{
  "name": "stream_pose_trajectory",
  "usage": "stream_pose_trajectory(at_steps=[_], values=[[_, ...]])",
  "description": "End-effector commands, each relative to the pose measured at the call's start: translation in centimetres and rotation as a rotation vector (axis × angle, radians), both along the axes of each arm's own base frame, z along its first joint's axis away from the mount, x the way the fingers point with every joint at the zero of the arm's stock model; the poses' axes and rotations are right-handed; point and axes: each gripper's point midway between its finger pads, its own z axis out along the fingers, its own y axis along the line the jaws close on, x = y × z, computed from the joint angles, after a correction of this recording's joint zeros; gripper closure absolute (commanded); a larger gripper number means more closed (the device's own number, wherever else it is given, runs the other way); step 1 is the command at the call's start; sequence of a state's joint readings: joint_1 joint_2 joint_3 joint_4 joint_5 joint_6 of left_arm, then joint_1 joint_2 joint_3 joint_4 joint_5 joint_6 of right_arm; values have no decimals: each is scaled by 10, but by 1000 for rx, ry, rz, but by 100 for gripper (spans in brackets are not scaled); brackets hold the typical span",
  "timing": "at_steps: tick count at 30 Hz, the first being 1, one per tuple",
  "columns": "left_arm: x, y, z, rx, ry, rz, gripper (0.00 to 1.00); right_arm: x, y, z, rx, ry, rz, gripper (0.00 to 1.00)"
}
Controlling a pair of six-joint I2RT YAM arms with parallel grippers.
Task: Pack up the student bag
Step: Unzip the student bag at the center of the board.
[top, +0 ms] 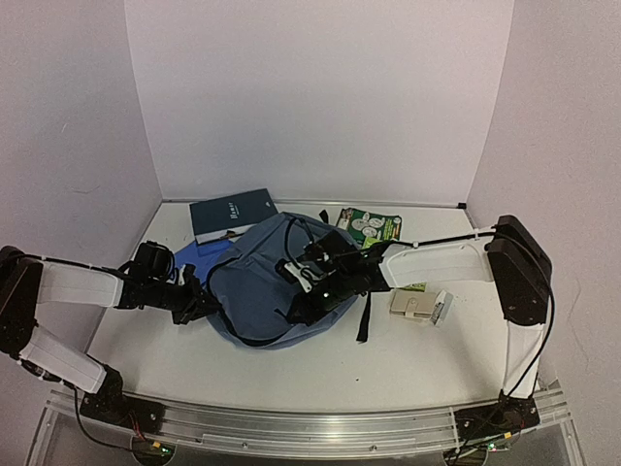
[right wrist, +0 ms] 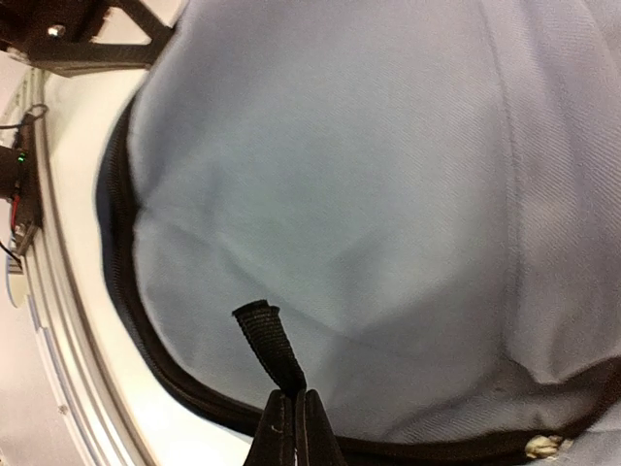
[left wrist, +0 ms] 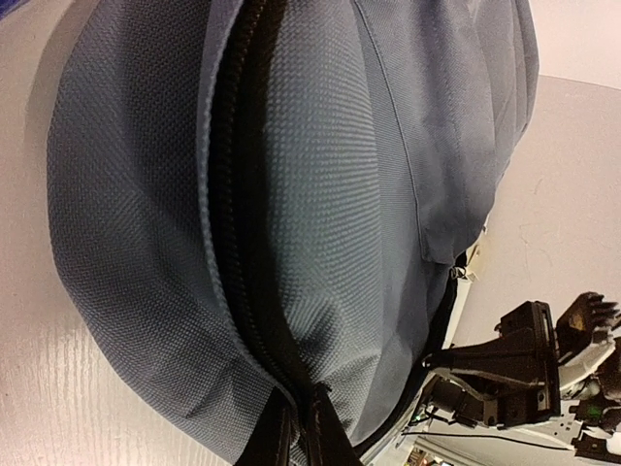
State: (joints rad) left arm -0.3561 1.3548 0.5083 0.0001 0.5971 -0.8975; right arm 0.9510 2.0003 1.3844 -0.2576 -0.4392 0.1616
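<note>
White table (top: 417, 361) carries the student bag (top: 254, 291) at its centre, long axis running near to far. At its left flank the left end effector (top: 199, 304) pinches the zipper seam. The right end effector (right wrist: 294, 427) is clamped on a black webbing tab (right wrist: 264, 335) at the near-right edge, so the bag lies between both.

flat white bench top (top: 417, 359), faint wood grain in close view. plain pale lilac back wall (top: 320, 97); matching left side wall (top: 58, 126) and right side wall (top: 572, 116). ribbed aluminium rail (top: 310, 422) along near edge. light even, shadows soft.
</note>
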Motion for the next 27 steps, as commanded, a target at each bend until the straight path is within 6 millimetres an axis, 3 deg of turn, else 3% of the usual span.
stream_pose_trajectory(at_steps=[1, 7, 17, 24, 27], values=[[14, -13, 21, -73, -72, -32, 100, -15, 36, 41, 176, -16, 33, 100], [19, -19, 21, -85, -74, -45, 100, -30, 62, 57, 274, -10, 27, 100], [24, -41, 23, -92, -88, -92, 100, -39, 95, 58, 319, -43, -3, 100], [34, -52, 30, -95, -129, -109, 100, -31, 99, 62, 327, -87, -95, 100], [39, -46, 38, -25, -167, -107, 98, -26, 91, 63, 318, -110, -138, 100]])
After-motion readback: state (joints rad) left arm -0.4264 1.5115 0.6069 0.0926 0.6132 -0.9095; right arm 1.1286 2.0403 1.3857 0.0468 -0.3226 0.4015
